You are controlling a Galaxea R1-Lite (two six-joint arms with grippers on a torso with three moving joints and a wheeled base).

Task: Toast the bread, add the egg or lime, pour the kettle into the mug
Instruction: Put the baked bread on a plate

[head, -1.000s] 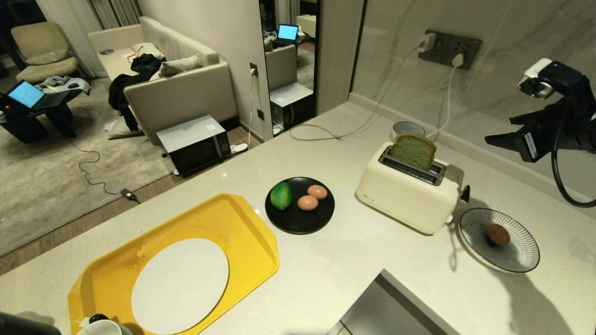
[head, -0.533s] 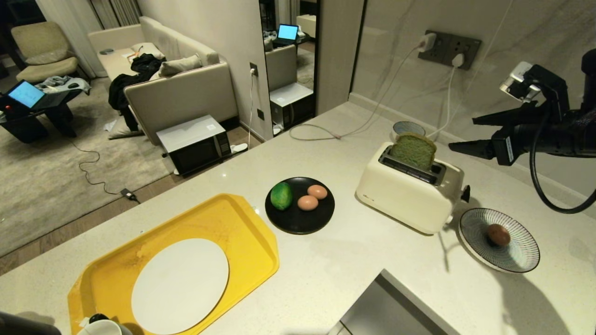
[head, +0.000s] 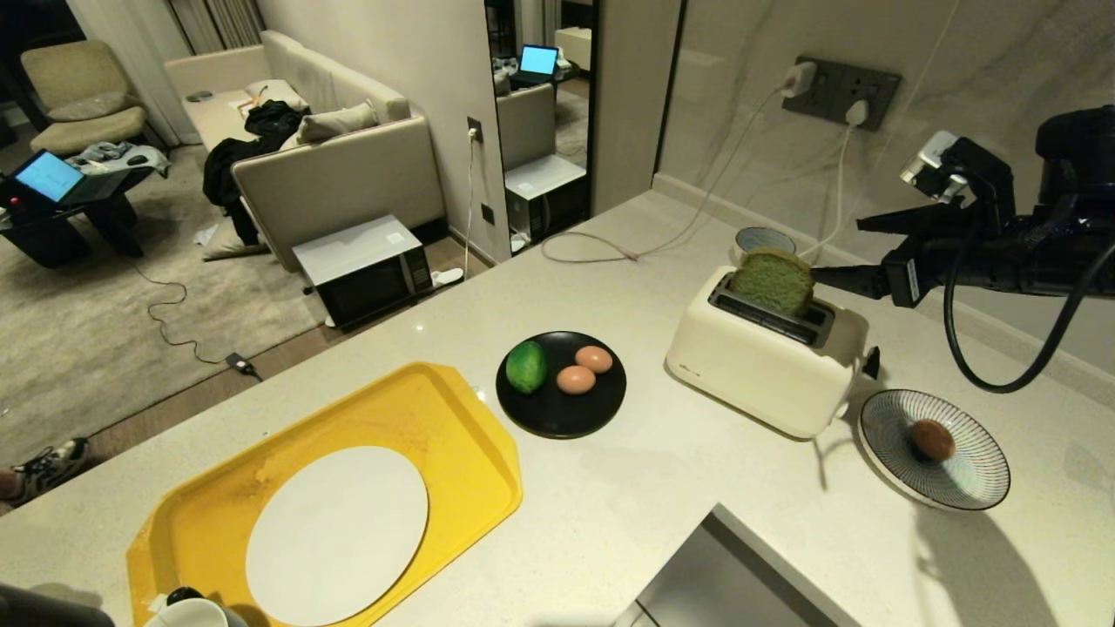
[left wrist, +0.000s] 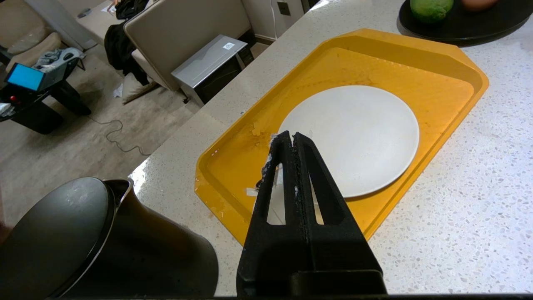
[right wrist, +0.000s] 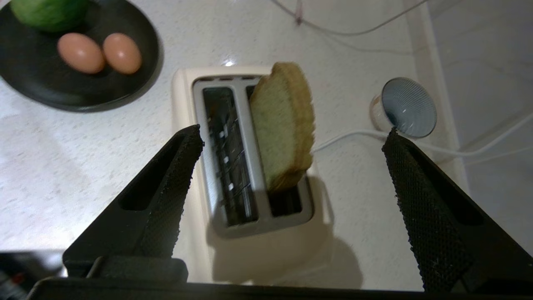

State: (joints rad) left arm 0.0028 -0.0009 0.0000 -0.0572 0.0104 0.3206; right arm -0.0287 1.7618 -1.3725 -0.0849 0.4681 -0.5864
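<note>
The bread (head: pixel 773 280) stands upright in the far slot of the cream toaster (head: pixel 758 366), its top half sticking out. My right gripper (head: pixel 838 251) hovers just right of it, open wide and holding nothing. In the right wrist view the bread (right wrist: pixel 283 125) lies ahead between the spread fingers (right wrist: pixel 175 183), touching neither. The lime (head: pixel 527 366) and two eggs (head: pixel 585 369) lie on a black plate (head: pixel 562 418); a third egg (head: pixel 932 440) lies on a striped plate (head: pixel 976 479). The black kettle (left wrist: pixel 83 241) stands beside my left gripper (left wrist: pixel 293 135), which is shut and empty. The white mug's rim (head: pixel 187 614) shows next to the kettle.
A yellow tray (head: pixel 453 409) holds a white round plate (head: pixel 335 531). A small cup (head: pixel 764 239) and white cables sit behind the toaster near the wall. A sink corner (head: pixel 723 575) cuts into the counter's front. A person's shoe (head: pixel 43 466) rests on the floor at left.
My right gripper has come leftward and lower, toward the bread, with its fingers spreading wider. A shoe has come into view on the floor. The left arm has kept still.
</note>
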